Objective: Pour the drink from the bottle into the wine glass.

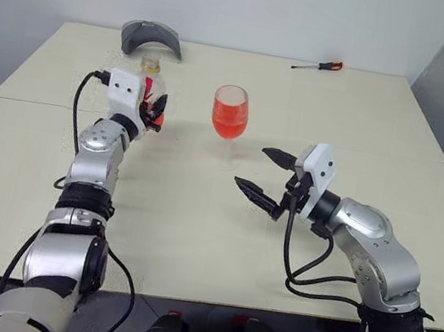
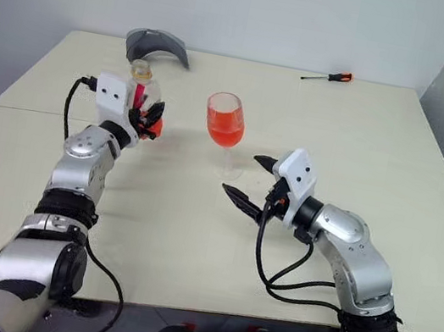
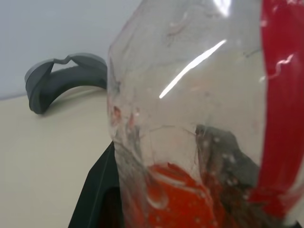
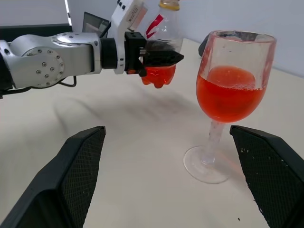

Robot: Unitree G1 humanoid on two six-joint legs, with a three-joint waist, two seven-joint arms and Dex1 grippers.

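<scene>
L gripper (image 4: 164, 58) pinching the bottle (image 4: 161, 45) low on its body, fingers clamped either side; bottle upright, cap off, neck well above the jaws; lifted off the table (image 1: 196, 213), shadow visible beneath in R wrist view; small remnant of the drink (image 3: 180, 199) pooled in the bottle base, right between the L fingers; red label strip runs down the bottle wall just beside the jaws

R gripper (image 1: 267, 177) jaws spread wide, nothing between them; pointing level toward the wine glass (image 4: 228, 102); glass stands beyond the R fingertips, ahead of the gap, not touching either finger; upright on its foot on table, bowl about half full of red-orange liquid

Glass sits between the two grippers, nearer the R jaws than the L; bottle and glass apart, no contact

Beyond L jaws: grey curved piece (image 1: 152, 38) at far table edge; screwdriver (image 1: 317, 65) w/ red handle far past the glass, well apart from both grippers
</scene>
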